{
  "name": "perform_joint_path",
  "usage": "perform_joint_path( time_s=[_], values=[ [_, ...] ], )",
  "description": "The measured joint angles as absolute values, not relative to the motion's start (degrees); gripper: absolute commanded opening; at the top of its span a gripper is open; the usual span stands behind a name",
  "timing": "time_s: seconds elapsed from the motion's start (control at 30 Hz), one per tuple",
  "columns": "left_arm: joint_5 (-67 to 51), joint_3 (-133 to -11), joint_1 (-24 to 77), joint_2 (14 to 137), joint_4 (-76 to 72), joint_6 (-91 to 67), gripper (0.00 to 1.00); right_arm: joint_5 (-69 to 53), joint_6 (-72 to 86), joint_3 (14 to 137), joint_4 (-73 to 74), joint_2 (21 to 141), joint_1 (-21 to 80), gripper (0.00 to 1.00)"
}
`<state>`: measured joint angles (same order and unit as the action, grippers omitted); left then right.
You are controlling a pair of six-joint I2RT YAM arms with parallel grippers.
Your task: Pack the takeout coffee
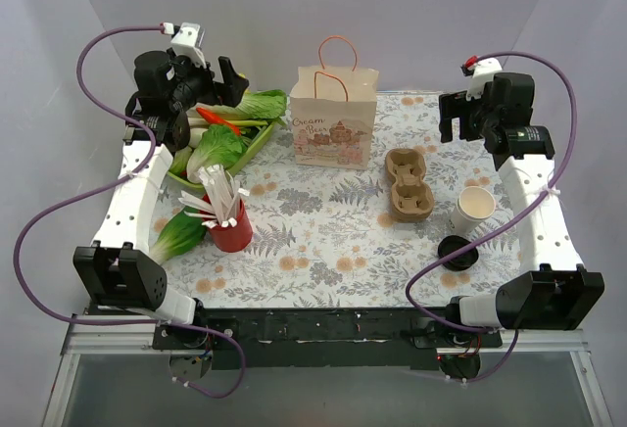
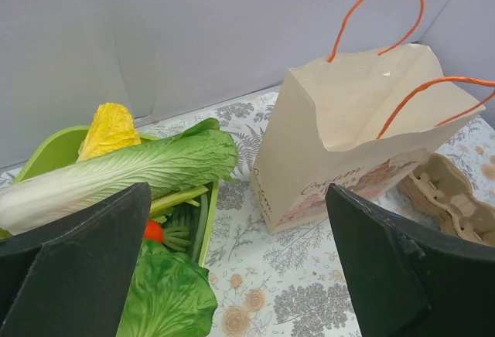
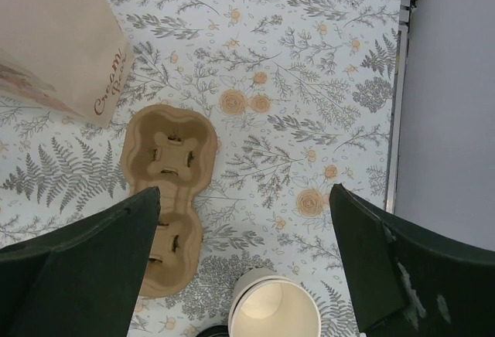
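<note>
No lidded paper cup shows in any view. A lidless white paper cup [image 1: 475, 209] stands at the right, and a loose black lid [image 1: 458, 251] lies in front of it. A two-hole cardboard carrier [image 1: 409, 184] lies empty left of the cup. A paper bag [image 1: 334, 118] with orange handles stands open at the back centre. My right gripper [image 1: 456, 118] is open and empty, raised above the back right; its wrist view shows the carrier [image 3: 166, 190] and the cup [image 3: 274, 310] below it. My left gripper [image 1: 227, 82] is open and empty over the vegetable tray, with the bag [image 2: 348, 136] ahead of it.
A green tray [image 1: 257, 145] of leafy vegetables, a red chili pepper and corn sits at the back left. A red cup [image 1: 231, 231] of white sticks stands front left, with a bok choy [image 1: 179, 237] beside it. Grey walls close in the table.
</note>
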<state>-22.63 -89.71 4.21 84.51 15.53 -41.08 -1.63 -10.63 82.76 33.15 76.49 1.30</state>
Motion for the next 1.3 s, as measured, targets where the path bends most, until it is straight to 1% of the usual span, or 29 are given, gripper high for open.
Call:
perform_joint_path(
  time_s=[0.1, 0.27, 0.33, 0.43, 0.5, 0.6, 0.63, 0.7, 0.73, 0.83, 0.97, 1.13, 1.3],
  values=[
    [-25.19, -89.71, 4.23, 84.66, 16.01, -40.77, 0.98, -2.15, -11.35, 83.31, 33.65, 76.77, 1.30, 0.97],
    [-29.85, -89.71, 4.36, 84.66, 16.43, -39.88, 0.98, -7.94, -19.77, 83.68, 37.91, 76.77, 1.30, 0.89],
    [-32.01, -89.69, 4.45, 84.66, 16.49, -39.64, 0.98, -9.63, -23.59, 84.27, 40.88, 76.97, 1.32, 0.83],
    [-34.28, -89.69, 4.64, 84.66, 16.75, -39.33, 0.98, -10.55, -27.49, 87.05, 46.11, 78.98, 1.41, 0.78],
    [-35.73, -89.62, 4.73, 84.66, 16.82, -39.18, 0.98, -10.70, -29.56, 87.70, 48.73, 80.40, 1.34, 0.77],
    [-37.28, -89.60, 4.73, 84.66, 16.97, -38.98, 0.98, -10.50, -32.25, 85.60, 52.95, 81.38, 1.32, 0.71],
    [-37.65, -89.60, 4.73, 84.66, 17.10, -38.96, 0.98, -10.37, -32.77, 84.64, 54.02, 81.38, 1.30, 0.66],
    [-38.22, -89.52, 4.73, 84.64, 17.17, -38.92, 0.98, -9.98, -33.91, 82.32, 56.47, 81.38, 1.19, 0.63],
    [-38.39, -89.38, 4.73, 84.64, 17.23, -38.89, 0.98, -9.47, -34.35, 81.34, 57.43, 81.43, 1.10, 0.58],
    [-38.59, -88.47, 4.73, 84.51, 17.34, -38.76, 0.98, -7.60, -35.27, 79.26, 59.20, 81.80, 1.02, 0.54],
    [-38.65, -87.11, 4.75, 84.51, 17.56, -38.87, 0.98, -4.32, -36.73, 78.87, 60.58, 83.70, 0.80, 0.52],
    [-39.42, -86.80, 4.78, 84.51, 17.50, -39.62, 0.98, -2.15, -37.91, 78.87, 61.87, 85.80, 0.75, 0.46],
    [-39.79, -86.80, 4.86, 84.51, 17.47, -39.94, 0.98, -1.72, -37.98, 78.87, 64.25, 87.09, 0.75, 0.45]
  ],
)
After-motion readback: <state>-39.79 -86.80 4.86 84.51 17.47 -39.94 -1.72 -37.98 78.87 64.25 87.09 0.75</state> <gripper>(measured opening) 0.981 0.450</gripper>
